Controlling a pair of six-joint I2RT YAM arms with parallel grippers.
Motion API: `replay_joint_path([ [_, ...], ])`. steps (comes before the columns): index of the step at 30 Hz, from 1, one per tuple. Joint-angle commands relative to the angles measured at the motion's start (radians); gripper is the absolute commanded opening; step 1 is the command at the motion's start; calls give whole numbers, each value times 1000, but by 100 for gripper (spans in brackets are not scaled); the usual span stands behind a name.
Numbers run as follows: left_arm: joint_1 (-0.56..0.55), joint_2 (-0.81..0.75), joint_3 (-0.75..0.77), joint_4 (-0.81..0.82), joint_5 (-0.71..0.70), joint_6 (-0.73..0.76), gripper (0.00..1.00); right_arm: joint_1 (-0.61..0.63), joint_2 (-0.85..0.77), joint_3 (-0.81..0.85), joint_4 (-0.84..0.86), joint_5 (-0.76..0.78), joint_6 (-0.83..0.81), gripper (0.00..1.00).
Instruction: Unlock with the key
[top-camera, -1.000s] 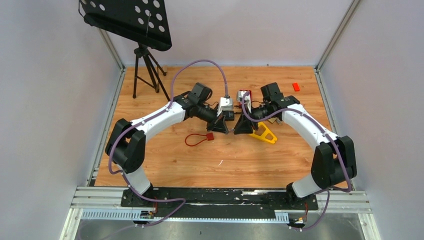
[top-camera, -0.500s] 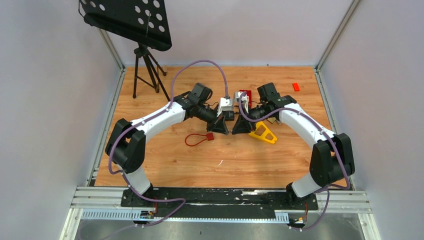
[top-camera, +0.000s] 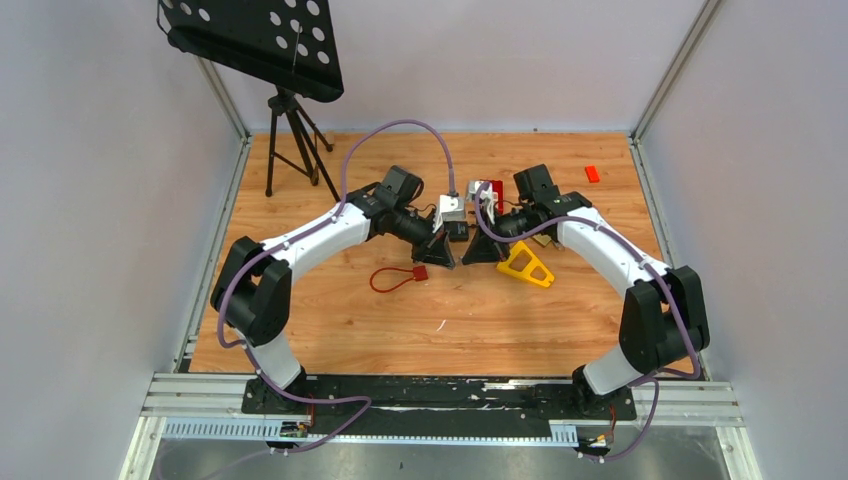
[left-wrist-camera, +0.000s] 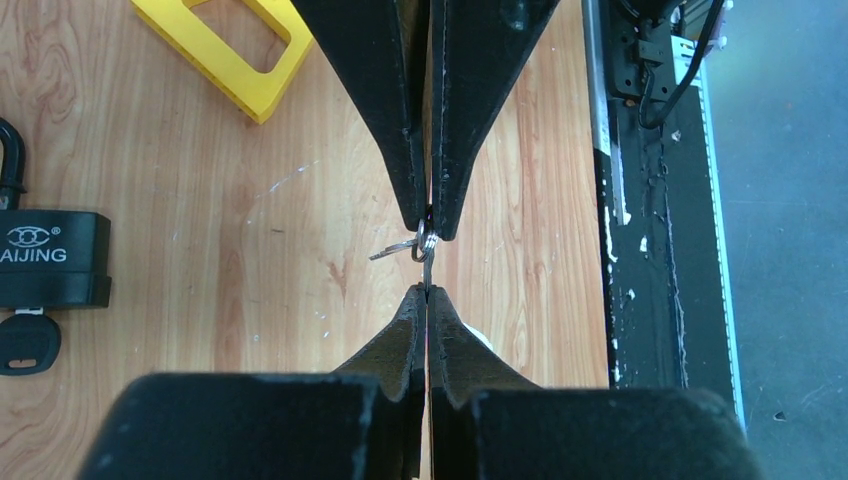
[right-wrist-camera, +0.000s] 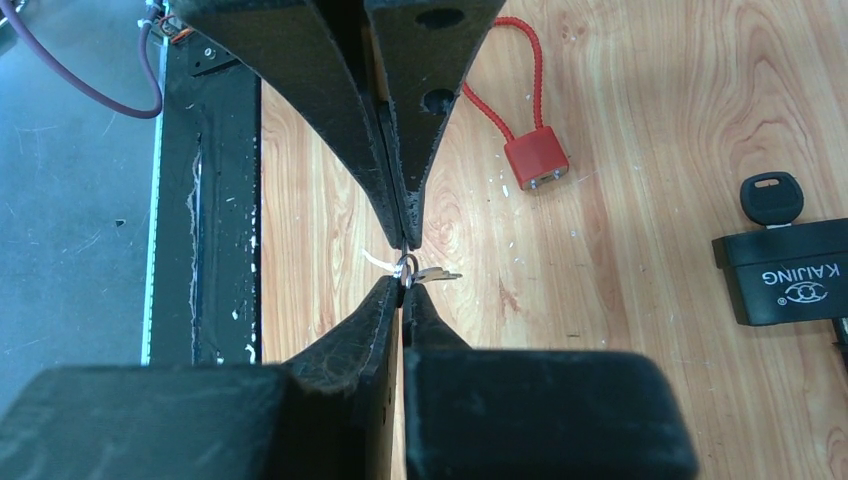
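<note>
Key (left-wrist-camera: 392, 251) sideways off its ring (left-wrist-camera: 425, 240), tip toward padlock (left-wrist-camera: 50, 258) (black)

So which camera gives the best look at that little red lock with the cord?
The right wrist view: the red lock lies large and sharp, its body and most of its cord plain to see. The top view shows the whole loop, but tiny. The left wrist view misses it entirely.

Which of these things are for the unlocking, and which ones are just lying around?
For the job: silver keys, pinched between left pincer and right pincer; red cable lock; black padlock, a black key already in it.
Lying about: yellow frame, small red block, music stand.
</note>
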Motion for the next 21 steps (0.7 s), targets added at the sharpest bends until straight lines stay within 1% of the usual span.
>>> replay_joint_path([
  [1, 2, 8, 51, 12, 39, 8, 1, 9, -27, -16, 81, 23, 11, 0],
  [8, 25, -3, 41, 44, 49, -21, 14, 4, -43, -30, 91, 8, 2, 0],
  [16, 54, -34, 25, 78, 44, -40, 31, -16, -74, -62, 135, 9, 29, 0],
  [19, 89, -69, -10, 137, -2, -70, 41, -42, -92, -66, 134, 8, 29, 0],
  [21, 105, -92, -28, 154, -70, -65, 46, -60, -110, -65, 129, 8, 22, 0],
])
